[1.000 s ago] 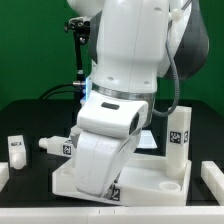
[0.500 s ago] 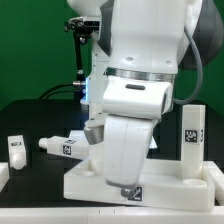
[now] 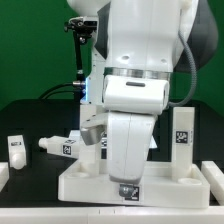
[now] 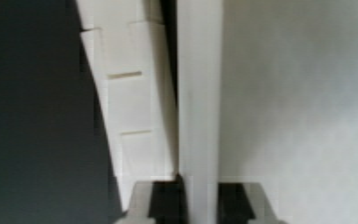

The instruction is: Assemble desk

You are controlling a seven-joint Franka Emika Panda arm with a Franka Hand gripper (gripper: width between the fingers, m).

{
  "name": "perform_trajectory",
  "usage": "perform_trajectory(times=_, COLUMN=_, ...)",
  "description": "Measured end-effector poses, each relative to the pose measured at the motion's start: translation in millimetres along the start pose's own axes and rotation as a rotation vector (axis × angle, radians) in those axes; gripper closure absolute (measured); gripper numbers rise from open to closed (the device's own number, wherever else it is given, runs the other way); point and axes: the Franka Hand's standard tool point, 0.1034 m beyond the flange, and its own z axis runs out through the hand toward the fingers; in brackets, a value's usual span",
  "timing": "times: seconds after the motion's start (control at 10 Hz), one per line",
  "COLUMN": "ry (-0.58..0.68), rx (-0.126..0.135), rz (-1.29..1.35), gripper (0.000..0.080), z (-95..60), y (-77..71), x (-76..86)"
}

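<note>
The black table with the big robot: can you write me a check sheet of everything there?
Surface: black table, plain and dark.
Job's things: white tabletop panel lying flat at the front; left upright leg and lying leg toward the exterior view's left; right upright leg toward its right.
Clutter: white block at the picture's edge, unclear what it is.
Grippers: claw shut, seemingly on a thin edge of the tabletop panel.
Cables: black cable curving beside the arm.
Surroundings: green backdrop; black stand behind.
</note>
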Motion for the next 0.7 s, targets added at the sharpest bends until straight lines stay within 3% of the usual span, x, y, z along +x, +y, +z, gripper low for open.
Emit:
perform_trajectory(times=0.2, ry=-0.009, rx=0.0, rz=-0.039, gripper=0.0742, z=5.6, y=-7.0, x=-7.1)
perform_trajectory(times=0.5, ry=-0.007, rx=-0.007, rz=-0.01, gripper=0.0742, z=2.3, y=6.7, x=22.7)
perform_trajectory(times=0.7, ry=-0.009, rx=0.019, rz=0.007, gripper=0.0742, z=5.3, y=7.5, x=38.9)
